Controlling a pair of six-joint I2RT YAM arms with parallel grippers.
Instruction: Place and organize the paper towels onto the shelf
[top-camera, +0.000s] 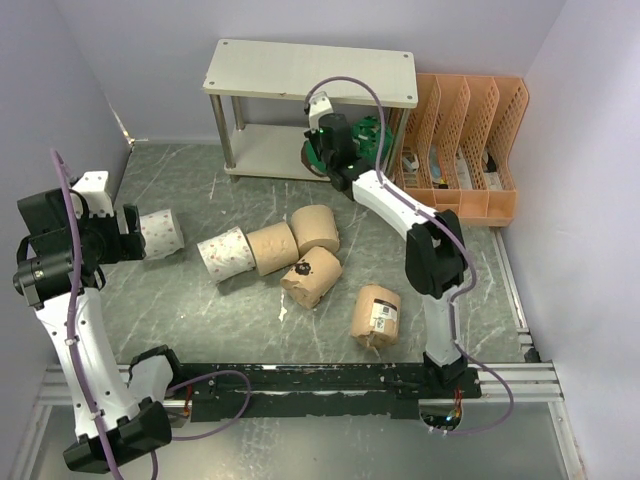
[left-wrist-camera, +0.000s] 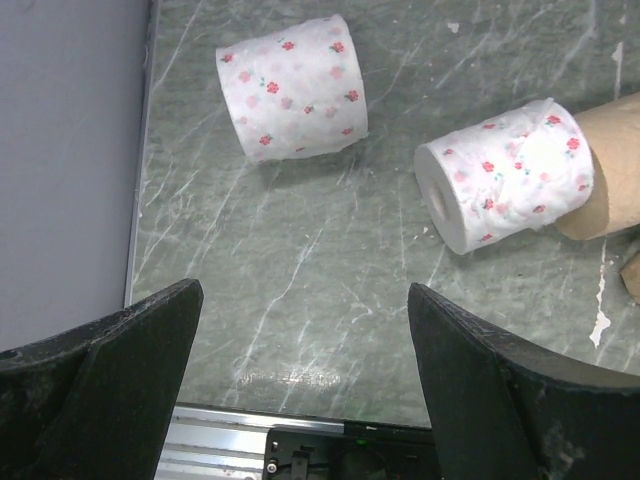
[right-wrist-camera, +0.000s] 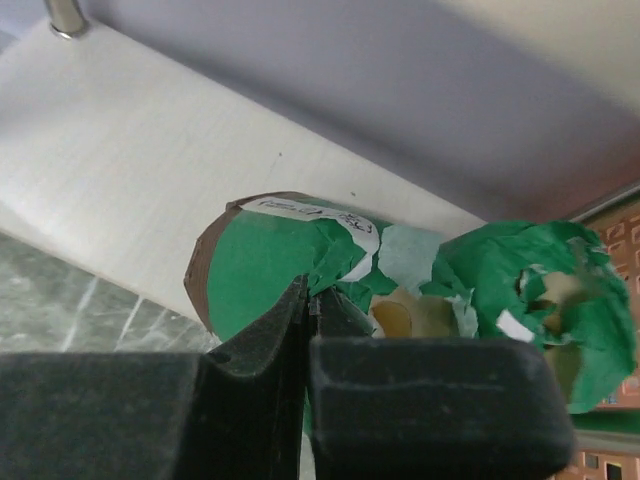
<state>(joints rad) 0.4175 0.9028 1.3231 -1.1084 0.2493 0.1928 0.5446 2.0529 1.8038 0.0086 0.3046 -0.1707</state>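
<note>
Top external: green rolls (top-camera: 367, 135) at shelf (top-camera: 300, 70), six loose rolls (top-camera: 312, 275) on table (top-camera: 200, 310).
Right pincer (right-wrist-camera: 310, 300) closed against green; left pincer (left-wrist-camera: 303, 295) wide open.

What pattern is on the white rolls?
Both rolls bear small red flowers; clearest in the left wrist view.

Green rolls (right-wrist-camera: 270, 265) on shelf (top-camera: 300, 68) lower board; six rolls (top-camera: 312, 275) (floral, tan) scattered.
</note>
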